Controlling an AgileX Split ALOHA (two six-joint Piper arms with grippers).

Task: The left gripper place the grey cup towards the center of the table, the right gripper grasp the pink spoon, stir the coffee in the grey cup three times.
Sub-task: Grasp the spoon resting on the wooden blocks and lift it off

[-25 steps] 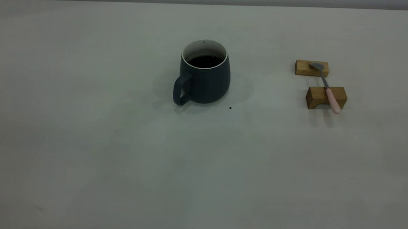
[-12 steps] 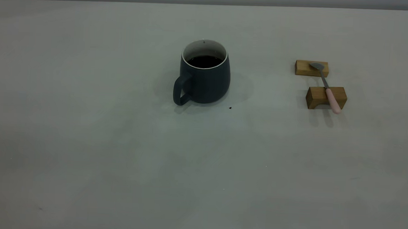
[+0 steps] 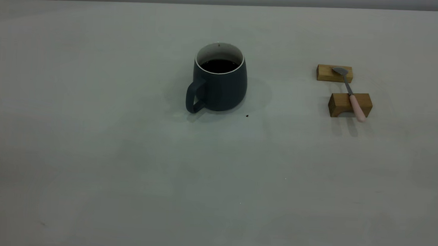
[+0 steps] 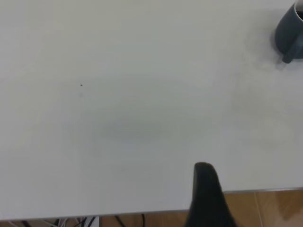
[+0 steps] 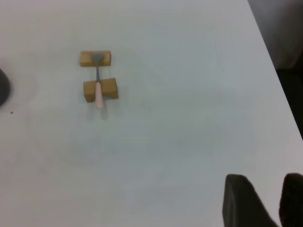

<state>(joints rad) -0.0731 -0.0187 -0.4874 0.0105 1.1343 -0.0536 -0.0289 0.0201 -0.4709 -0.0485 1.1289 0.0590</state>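
Resting across two wooden blocks (image 3: 350, 104), the pink spoon (image 3: 356, 106) lies unobstructed; left claw open, right claw partly open.

Bare table (image 3: 126, 170) surrounds the grey cup (image 3: 220, 82); at right, two wooden blocks (image 3: 349, 104) carry the pink spoon (image 3: 356, 107).

Your left gripper (image 4: 208, 198) shows one dark finger, hanging near the surface edge. Your right gripper (image 5: 267, 201) shows two fingers (image 5: 241, 201) set narrowly apart, holding nothing.
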